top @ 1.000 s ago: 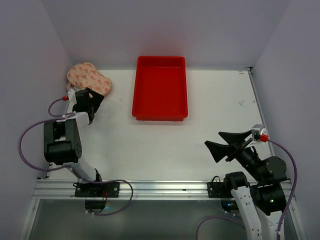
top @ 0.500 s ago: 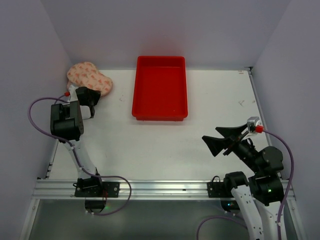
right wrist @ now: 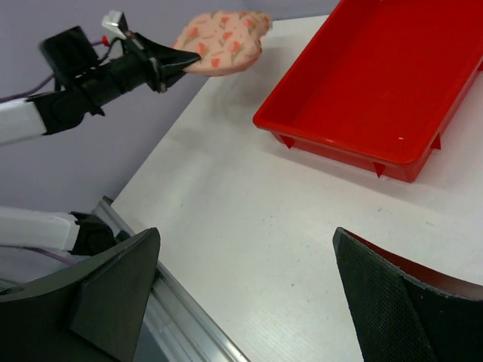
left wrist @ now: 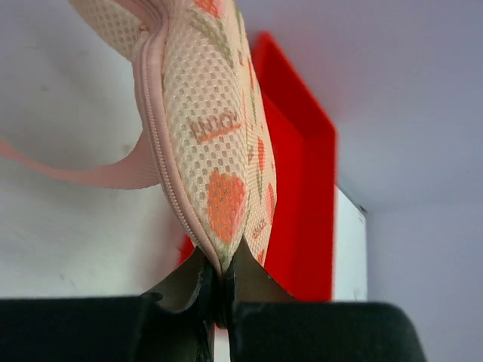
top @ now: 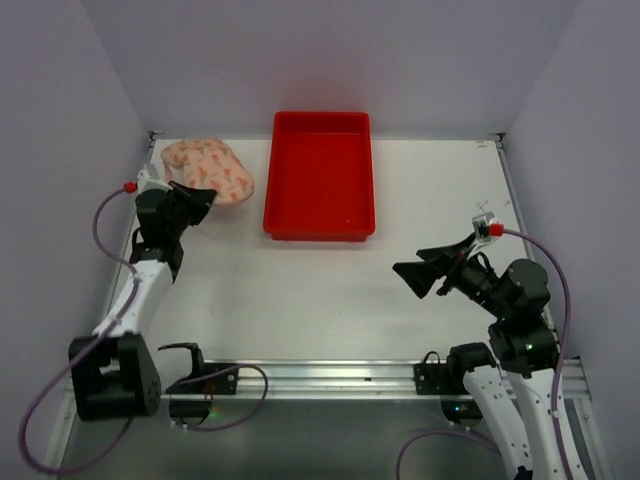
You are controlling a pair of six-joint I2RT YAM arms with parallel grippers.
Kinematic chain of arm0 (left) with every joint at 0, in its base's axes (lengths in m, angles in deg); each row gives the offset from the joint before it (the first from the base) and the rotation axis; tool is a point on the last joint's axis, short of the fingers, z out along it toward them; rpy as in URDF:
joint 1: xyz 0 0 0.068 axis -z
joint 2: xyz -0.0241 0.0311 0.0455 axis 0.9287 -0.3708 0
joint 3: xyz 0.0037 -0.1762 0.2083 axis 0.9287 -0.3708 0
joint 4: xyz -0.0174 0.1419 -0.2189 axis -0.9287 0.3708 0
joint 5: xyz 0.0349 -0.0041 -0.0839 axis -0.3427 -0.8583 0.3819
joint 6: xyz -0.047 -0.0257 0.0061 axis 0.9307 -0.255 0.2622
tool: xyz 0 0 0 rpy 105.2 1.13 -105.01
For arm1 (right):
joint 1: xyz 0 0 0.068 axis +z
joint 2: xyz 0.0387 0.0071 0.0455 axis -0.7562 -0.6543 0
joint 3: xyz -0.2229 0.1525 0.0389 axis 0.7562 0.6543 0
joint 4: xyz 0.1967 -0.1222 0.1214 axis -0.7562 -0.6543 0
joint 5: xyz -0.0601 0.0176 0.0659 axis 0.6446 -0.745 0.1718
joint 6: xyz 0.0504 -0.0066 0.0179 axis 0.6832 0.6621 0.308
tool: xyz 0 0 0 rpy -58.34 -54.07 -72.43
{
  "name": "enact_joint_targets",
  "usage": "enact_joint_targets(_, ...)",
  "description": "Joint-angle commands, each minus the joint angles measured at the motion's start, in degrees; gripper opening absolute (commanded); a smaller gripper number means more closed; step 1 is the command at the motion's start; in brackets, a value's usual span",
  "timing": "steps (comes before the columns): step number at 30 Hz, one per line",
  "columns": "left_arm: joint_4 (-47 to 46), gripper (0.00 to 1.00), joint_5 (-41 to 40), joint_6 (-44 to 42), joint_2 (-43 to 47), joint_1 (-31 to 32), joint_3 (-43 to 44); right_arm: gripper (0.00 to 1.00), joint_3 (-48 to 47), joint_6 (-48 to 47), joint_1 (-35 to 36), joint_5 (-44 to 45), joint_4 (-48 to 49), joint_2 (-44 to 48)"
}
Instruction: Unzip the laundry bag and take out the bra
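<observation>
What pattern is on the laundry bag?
The laundry bag is cream-pink mesh with orange-red prints and pink trim, clearest in the left wrist view.

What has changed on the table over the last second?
The left gripper, pinched on the laundry bag's edge, has pulled it right, out of the far-left corner and toward the red tray. The right gripper has drifted slightly left and farther from its base, open and empty. The tray stayed put.

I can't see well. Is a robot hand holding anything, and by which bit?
The left gripper is shut on the laundry bag, pinching the seamed edge at one end. The right gripper is open, holding nothing.
</observation>
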Motion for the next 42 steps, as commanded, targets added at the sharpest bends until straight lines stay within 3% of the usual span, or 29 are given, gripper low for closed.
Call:
enact_joint_targets(1,12.77,0.00,8.71,-8.08,20.05,3.29,-3.13,0.99,-3.56,1.55,-0.03,-5.22,1.92,-0.22)
enact_joint_targets(3,23.11,0.00,13.43,-11.51,30.05,5.56,-2.44,0.99,-3.74,1.29,-0.03,-4.35,1.13,0.92)
enact_joint_targets(6,31.93,0.00,23.26,-14.68,36.33,6.19,0.28,0.99,-4.35,0.32,-0.03,-1.64,-0.62,1.98)
enact_joint_targets(9,33.28,0.00,34.51,-14.69,38.45,6.19,1.17,0.99,-5.49,-0.65,-0.03,0.13,-2.47,2.95)
enact_joint_targets(12,33.63,0.00,42.00,-19.85,37.33,7.77,3.98,0.99,-6.37,-0.83,-0.03,0.75,-3.70,3.65)
enact_joint_targets(16,35.57,0.00,46.60,-25.14,33.90,8.39,6.79,0.99,-7.34,-1.09,-0.03,2.33,-5.29,4.35)
enact_joint_targets(20,33.38,0.00,45.29,-25.32,32.22,13.91,4.96,0.99,-7.25,-1.79,-0.03,3.91,-6.08,5.15)
enact_joint_targets(23,29.43,0.00,41.35,-23.66,29.86,24.00,2.24,0.99,-6.55,-1.79,-0.03,4.18,-6.00,4.97)
enact_joint_targets(27,25.38,0.00,30.54,-23.47,23.90,41.91,-0.58,0.99,-4.88,-0.83,-0.03,3.75,-4.42,4.62)
enact_joint_targets(30,24.67,0.00,26.76,-24.44,18.78,47.92,-0.68,0.99,-3.74,-0.74,-0.03,3.83,-3.97,4.62)
enact_joint_targets(32,24.58,0.00,25.43,-26.02,16.24,48.12,-1.02,0.99,-2.78,-0.74,-0.03,4.09,-4.15,4.71)
enact_joint_targets(33,25.80,0.05,21.94,-26.37,15.09,48.03,-0.85,0.99,-2.34,-0.39,-0.03,4.18,-4.15,4.62)
enact_joint_targets(35,29.14,0.24,17.53,-29.00,10.46,48.03,0.98,0.99,-0.24,-0.04,-0.03,3.74,-3.71,4.53)
enact_joint_targets(39,39.59,0.52,-1.24,-30.68,3.49,47.51,6.08,0.99,3.38,1.28,-0.03,1.99,-2.65,4.01)
enact_joint_targets(40,40.31,0.73,-3.82,-29.46,2.96,47.33,6.88,0.99,3.90,1.37,-0.03,1.55,-2.83,3.83)
enact_joint_targets(42,40.93,0.86,-7.69,-27.18,3.21,47.33,8.20,0.99,5.31,1.81,-0.03,1.28,-2.65,3.30)
